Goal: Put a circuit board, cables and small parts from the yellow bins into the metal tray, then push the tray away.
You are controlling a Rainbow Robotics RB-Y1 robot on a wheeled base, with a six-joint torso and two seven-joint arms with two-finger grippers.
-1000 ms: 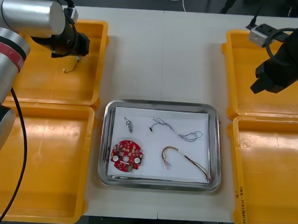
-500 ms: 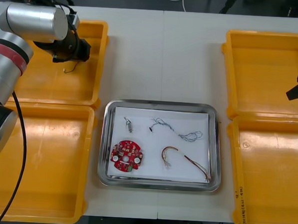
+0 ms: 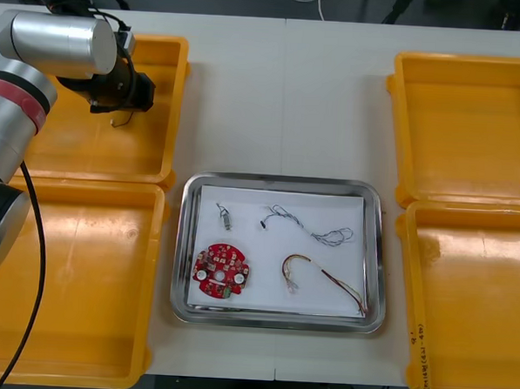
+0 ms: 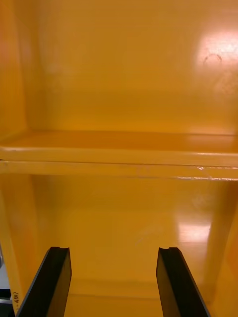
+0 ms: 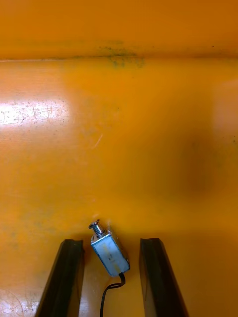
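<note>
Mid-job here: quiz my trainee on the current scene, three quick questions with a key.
1. True or false: the circuit board lies in the metal tray.
2. Over the far-left yellow bin, what sits between the fingers of the left gripper? A) circuit board B) small metal part C) nothing
3. Fill in: the right gripper, over the right-hand bins, is ____ (open or shut).
Key: 1 true; 2 B; 3 open.
</note>
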